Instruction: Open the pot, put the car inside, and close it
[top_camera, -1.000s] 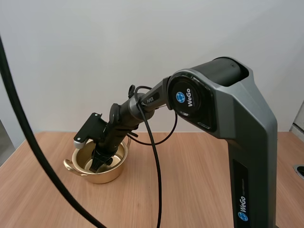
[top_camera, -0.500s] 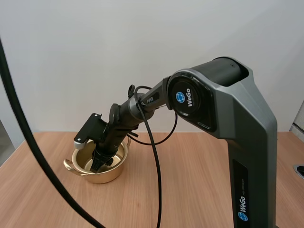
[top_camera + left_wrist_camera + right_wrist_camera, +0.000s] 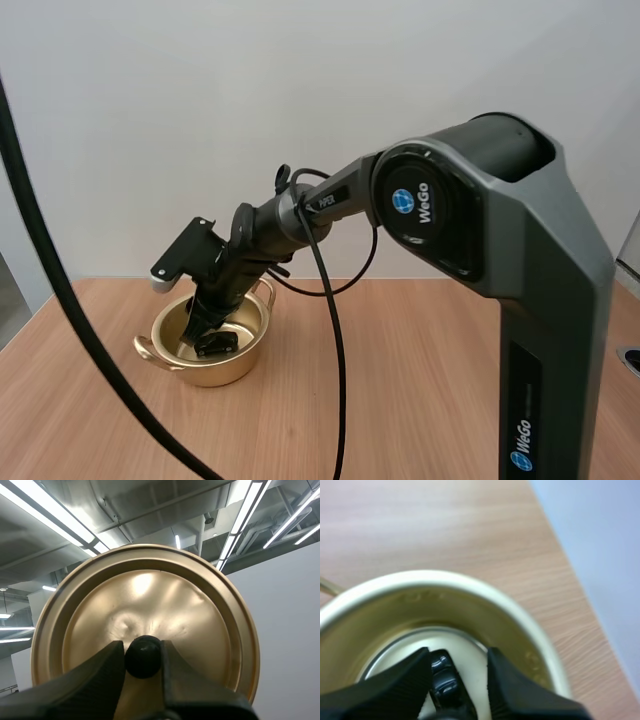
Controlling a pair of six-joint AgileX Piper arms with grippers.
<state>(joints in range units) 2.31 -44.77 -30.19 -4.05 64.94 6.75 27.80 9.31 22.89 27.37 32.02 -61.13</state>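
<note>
1. The car (image 3: 445, 680), a small black toy, lies inside the pot (image 3: 470, 587) on its pale floor, with the gold wall rising around it.
2. In the high view, the car (image 3: 216, 343) shows as a dark shape low in the open pot (image 3: 165, 358), towards the near side of the bowl.
3. The right gripper (image 3: 457, 656) is released. Its two black fingers (image 3: 407, 677) stand apart inside the pot's rim with the car between them. The car sits close against one finger, and a strip of bare pot floor shows between it and the other, so the tips are not pinching it.
4. Seen from above, the right gripper (image 3: 203, 322) dips past the rim and hangs just above the car. Its arm slants down to the pot from the tall base at the right of the table (image 3: 420, 390).
5. The pot is round and gold, with a loop handle on each side. It stands upright and uncovered on the left part of the light wooden table.
6. The lid (image 3: 150, 595) is away from the pot, in the left gripper (image 3: 142, 647). That gripper is grasping the lid by the black knob (image 3: 143, 657) at its centre, with one finger pressed to each side of the knob.
7. The lid is a gold disc with a raised ring near its edge and a few shallow dents around the knob. Its knob side is turned towards the left gripper.
</note>
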